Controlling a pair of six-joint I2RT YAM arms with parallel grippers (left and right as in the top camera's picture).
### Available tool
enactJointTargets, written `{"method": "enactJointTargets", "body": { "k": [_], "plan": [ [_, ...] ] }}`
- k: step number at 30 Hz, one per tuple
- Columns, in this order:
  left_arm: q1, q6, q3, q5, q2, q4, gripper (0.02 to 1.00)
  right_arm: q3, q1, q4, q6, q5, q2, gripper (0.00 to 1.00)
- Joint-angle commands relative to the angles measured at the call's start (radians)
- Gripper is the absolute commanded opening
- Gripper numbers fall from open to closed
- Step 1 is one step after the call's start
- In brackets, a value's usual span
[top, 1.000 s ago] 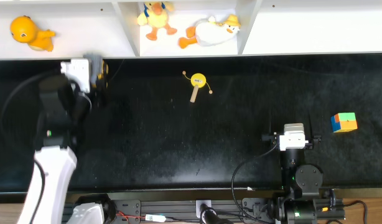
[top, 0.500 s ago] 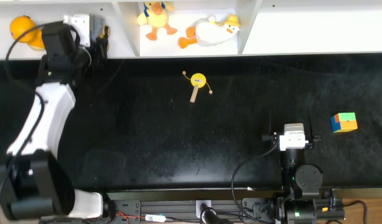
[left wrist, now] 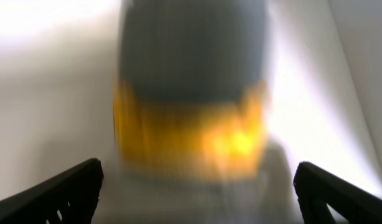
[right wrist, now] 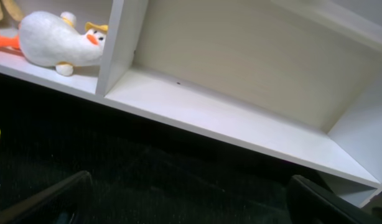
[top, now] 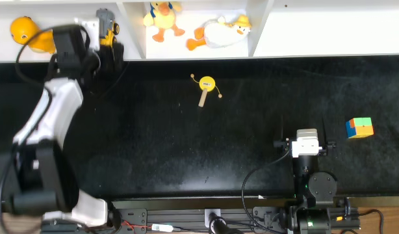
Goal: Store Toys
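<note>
Toy truck (top: 107,23) sits in the shelf's (top: 69,53) left compartment, between orange duck (top: 29,34) and divider (top: 136,29). The left gripper (top: 112,48) is spread wide around it, and the right gripper (right wrist: 188,194) gapes too.

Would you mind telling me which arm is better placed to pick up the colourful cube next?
The right. The right gripper sits close to the cube at the mat's right side, fingers open; the left gripper is away at the left shelf compartment with the toy truck.
</note>
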Motion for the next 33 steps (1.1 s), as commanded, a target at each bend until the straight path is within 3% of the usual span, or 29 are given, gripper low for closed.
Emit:
{"method": "enactJointTargets", "body": {
  "k": [1,12,19,25,30,33],
  "plan": [
    [-0.042,0.001,-0.289,-0.130,-0.343,0.003,0.998,-0.014,-0.002,0.005,-0.002,0.006,-0.006,0.993],
    [-0.045,-0.003,-0.912,-0.135,-1.101,0.187,0.998,-0.014,-0.002,0.005,-0.002,0.006,-0.006,0.996],
    [-0.045,-0.003,-1.126,-0.135,-1.599,0.098,0.998,-0.014,-0.002,0.005,-0.002,0.006,-0.006,0.996],
    [-0.043,0.016,-1.125,-0.189,-1.709,0.085,0.998,-0.014,-0.002,0.005,-0.002,0.006,-0.006,0.996],
    [-0.043,0.019,-1.125,-0.177,-1.709,0.085,0.998,-0.014,-0.002,0.005,-0.002,0.006,-0.006,0.996],
    [-0.043,-0.063,-1.125,-0.176,-1.709,0.085,0.998,-0.014,-0.002,0.005,-0.002,0.006,-0.006,0.996]
  ]
}}
